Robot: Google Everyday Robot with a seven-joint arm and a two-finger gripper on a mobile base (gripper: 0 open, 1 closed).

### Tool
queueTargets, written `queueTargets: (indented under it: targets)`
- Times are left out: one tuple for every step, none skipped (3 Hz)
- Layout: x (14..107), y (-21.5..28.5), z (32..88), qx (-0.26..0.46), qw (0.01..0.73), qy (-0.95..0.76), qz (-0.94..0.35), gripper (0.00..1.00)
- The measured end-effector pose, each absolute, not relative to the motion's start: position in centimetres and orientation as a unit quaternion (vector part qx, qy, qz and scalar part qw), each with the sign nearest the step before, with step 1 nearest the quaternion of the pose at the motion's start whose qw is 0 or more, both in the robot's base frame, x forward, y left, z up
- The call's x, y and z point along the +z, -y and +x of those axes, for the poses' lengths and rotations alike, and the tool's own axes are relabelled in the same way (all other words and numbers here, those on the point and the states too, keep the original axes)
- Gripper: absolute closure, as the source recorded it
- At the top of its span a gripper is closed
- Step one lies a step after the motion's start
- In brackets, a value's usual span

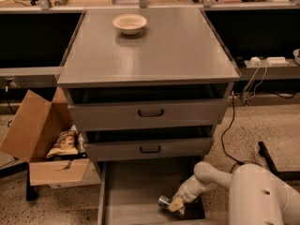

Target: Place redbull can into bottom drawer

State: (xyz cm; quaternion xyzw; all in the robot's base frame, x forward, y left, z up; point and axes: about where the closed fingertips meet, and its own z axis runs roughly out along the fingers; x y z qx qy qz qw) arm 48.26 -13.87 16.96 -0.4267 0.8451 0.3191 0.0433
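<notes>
We are releasing the redbull can (163,201) from our gripper (176,204), low inside the open bottom drawer (126,191) at six o'clock, so that it lands there.

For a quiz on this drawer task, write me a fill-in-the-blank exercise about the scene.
The cream round bowl sits on the ___ of the grey cabinet.
The bottom drawer, a wide shallow grey tray, is pulled ___.
The gripper, releasing the slim silvery metal redbull can, reaches into the lowest of the cabinet's ___ drawers.
The brown cardboard box stands at the picture's ___ side.
Missing words: top; open; three; left.
</notes>
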Motion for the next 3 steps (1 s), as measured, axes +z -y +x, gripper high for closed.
queueTargets:
  targets:
    - [15.5,14.1,48.5,0.323,0.035,-0.849,-0.418,0.28]
    - [15.0,14.5,49.0,0.327,0.033,-0.85,-0.412,0.04]
    - [16.9,15.8,50.3,0.339,0.057,-0.849,-0.402,0.0]
